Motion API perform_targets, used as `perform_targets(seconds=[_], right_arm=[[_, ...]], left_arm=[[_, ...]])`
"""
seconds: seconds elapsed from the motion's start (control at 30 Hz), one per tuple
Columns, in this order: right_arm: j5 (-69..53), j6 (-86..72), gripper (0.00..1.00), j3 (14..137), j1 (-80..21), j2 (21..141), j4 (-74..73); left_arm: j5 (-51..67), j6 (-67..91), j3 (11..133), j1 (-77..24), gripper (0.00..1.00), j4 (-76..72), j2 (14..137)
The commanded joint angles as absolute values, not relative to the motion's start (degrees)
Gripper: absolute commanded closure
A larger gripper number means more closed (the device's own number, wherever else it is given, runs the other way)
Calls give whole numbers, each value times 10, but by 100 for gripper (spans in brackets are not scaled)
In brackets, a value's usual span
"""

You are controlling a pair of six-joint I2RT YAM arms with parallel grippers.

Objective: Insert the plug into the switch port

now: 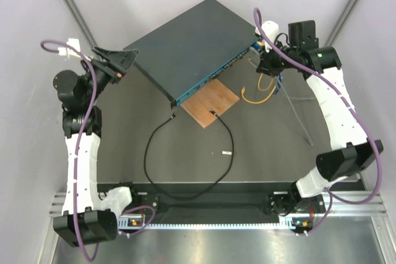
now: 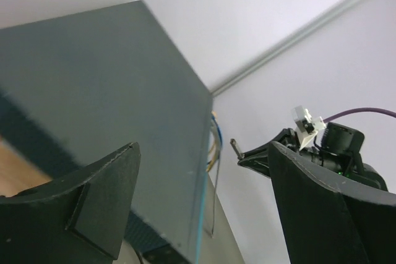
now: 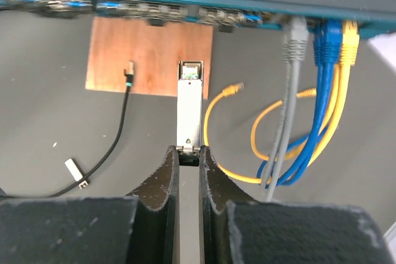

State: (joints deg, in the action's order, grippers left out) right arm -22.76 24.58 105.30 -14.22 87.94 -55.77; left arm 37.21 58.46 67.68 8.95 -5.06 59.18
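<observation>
The switch (image 1: 185, 44) is a flat dark blue-grey box lying askew at the back, seen also as the switch (image 2: 93, 91). Its teal face carries the row of switch ports (image 3: 185, 13). The thin black cable's plug (image 3: 129, 68) rests on the brown board (image 3: 148, 47), apart from both grippers; plug (image 1: 212, 112). My right gripper (image 3: 189, 153) is shut on a silver metal module (image 3: 190, 106) that points at the port row and stops short of it. My left gripper (image 2: 204, 196) stands open at the switch's left corner, holding nothing.
Blue, yellow and grey cables (image 3: 322, 91) hang from the ports on the right, and a loose yellow cable (image 3: 229, 91) lies beside the module. A small silver-black stick (image 3: 74, 171) lies on the dark mat. The black cable (image 1: 148, 159) loops toward the near edge.
</observation>
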Motion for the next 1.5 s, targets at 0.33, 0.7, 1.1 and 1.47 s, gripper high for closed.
perform_targets(seconds=[0.33,0.7,1.1,1.47], right_arm=[[-179,187,100,1165,-133,974,-612],[-226,180,100,1181,-116,1010,-617],[-265,168,100,1212,-104,1038,-616],[-253,149,100,1215,-104,1052,-599]], left_arm=[[382,590,564,113,9,-79,601],[401,655,522,98,7,-223,638],[395,663,517,62,25,-278,672],[398,655,518,58,79,-268,678]])
